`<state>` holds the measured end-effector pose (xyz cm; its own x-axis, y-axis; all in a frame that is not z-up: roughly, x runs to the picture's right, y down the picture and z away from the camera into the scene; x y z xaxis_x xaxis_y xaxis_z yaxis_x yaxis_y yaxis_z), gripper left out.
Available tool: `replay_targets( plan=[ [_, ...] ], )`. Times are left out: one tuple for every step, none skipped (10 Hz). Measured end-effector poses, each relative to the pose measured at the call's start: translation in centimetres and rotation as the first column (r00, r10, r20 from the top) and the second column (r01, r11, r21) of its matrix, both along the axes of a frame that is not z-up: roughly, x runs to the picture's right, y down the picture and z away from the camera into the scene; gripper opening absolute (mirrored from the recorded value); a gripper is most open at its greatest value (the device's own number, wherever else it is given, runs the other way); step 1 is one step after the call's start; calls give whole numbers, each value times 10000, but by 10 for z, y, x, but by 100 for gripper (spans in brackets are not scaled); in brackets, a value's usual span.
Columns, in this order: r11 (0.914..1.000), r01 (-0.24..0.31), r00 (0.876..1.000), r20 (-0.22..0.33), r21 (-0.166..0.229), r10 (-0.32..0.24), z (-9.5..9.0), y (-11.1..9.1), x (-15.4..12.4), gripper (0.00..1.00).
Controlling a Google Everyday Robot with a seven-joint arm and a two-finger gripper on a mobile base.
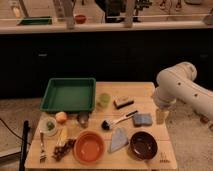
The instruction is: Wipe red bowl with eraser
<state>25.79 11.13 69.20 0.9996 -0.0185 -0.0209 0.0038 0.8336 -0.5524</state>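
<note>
Dim room, dark cabinet fronts under a long counter behind; in front, a pale wooden table [146, 91]. On its far-middle part, the eraser [123, 102]: tan top over dark base, lying flat, long axis running roughly across the view and tipped a little up toward the right. Just beside it, a green cup [104, 100]; nearer the front, a blue-grey sponge [142, 119] and a white-handled brush [117, 121]. Well apart from the eraser, near the front edge, the red bowl [89, 147], upright, inside bare; next along, a grey cloth [119, 140] and a dark maroon bowl [143, 145].

At the table's right edge, hanging from the white arm [175, 85], the gripper [160, 116], about level with the sponge; whether released or clenched, cannot tell. Eraser untouched, so picking it up judged the step in hand. Key relation: eraser leftward of the gripper in the view and slightly farther back, with the sponge nearer, so some risk of taking the wrong block. Probably best gripped across the short axis.
</note>
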Motion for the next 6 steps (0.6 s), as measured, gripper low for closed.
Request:
replay_targets(
  plan=[
    [9999, 119, 9999, 80, -64, -119, 2, 0, 0, 80],
    [9996, 256, 9995, 166, -134, -254, 4, 1, -2, 80],
    [9994, 315, 9992, 247, -144, -311, 6, 0, -7, 80],
    [9990, 404, 9985, 381, -188, -396, 9, 1, -17, 80],
    [9985, 492, 9974, 545, -234, -478, 12, 1, -28, 80],
    [9982, 548, 9966, 622, -259, -531, 13, 2, -31, 80]
  ],
)
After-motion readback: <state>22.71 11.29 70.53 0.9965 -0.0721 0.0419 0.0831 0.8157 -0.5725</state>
